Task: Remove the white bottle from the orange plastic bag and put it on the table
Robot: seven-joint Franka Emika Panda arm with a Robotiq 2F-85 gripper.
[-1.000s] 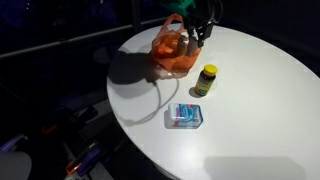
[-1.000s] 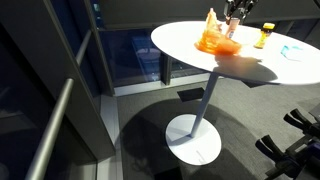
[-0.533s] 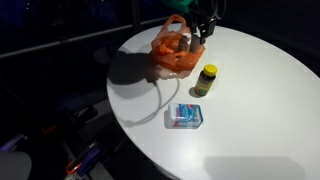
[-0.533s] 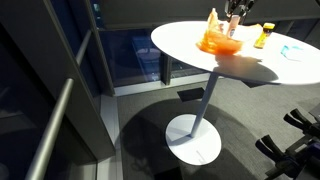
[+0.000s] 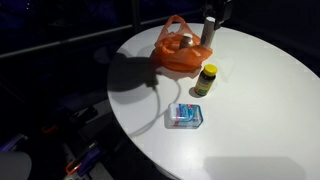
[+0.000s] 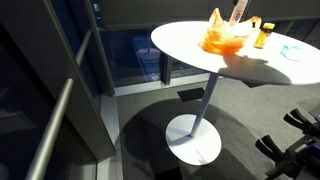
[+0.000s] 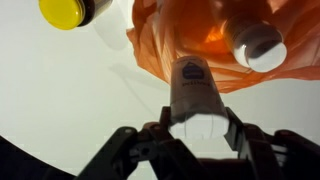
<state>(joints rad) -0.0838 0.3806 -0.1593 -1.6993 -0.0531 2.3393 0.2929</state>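
White bottle (image 7: 195, 88) hangs in the fingers (image 7: 158, 135) above the orange bag (image 7: 165, 45) rim.

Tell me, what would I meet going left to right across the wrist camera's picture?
yellow-lidded jar → held bottle, clamped in the jaws → white-capped bottle. The orange bag spreads behind both bottles, so it has no clear place in the order.

Bottle (image 5: 209, 29) hangs beside the orange bag (image 5: 172, 52) on the table (image 5: 260, 110).
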